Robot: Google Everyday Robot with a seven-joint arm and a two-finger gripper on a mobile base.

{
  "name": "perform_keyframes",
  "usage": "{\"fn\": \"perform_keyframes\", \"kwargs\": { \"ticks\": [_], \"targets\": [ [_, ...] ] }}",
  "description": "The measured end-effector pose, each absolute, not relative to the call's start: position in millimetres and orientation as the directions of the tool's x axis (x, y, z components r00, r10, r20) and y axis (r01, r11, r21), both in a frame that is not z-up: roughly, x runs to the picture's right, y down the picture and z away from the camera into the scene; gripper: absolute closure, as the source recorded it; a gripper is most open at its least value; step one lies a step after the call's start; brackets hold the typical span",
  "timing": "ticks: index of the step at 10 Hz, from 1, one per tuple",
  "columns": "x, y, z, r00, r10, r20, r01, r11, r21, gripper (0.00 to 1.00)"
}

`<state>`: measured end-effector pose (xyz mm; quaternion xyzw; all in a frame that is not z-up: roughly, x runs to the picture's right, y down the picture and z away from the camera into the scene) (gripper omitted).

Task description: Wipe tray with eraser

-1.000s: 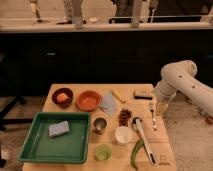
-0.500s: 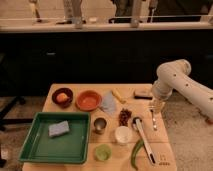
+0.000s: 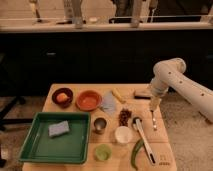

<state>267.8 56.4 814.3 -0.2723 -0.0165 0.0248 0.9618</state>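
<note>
The green tray [image 3: 31, 150] lies at the front left of the wooden table, with a grey-blue sponge pad [image 3: 58, 128] in it. The eraser [image 3: 141, 93], a small block with a tan top and dark front, lies at the back right of the table. My gripper [image 3: 154, 103] hangs at the end of the white arm just to the right of the eraser, close above the table. It is far from the tray. It does not touch the eraser.
An orange bowl [image 3: 88, 100] and a dark bowl [image 3: 62, 96] stand behind the tray. A metal cup [image 3: 100, 124], a white cup [image 3: 123, 134], a green cup [image 3: 103, 152], a green pepper [image 3: 137, 153], a long utensil [image 3: 143, 139], a fork [image 3: 153, 120] and a blue cloth [image 3: 108, 103] fill the middle and right.
The arm has swung left over the table's right edge, and the gripper has come closer to the eraser. Nothing on the table has moved.
</note>
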Motion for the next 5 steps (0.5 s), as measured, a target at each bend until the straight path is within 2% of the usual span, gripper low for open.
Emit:
{"fn": "perform_keyframes", "kwargs": {
  "ticks": [5],
  "targets": [
    [264,40,854,0.998,0.063,0.011,-0.047,0.838,-0.543,0.2]
  ]
}}
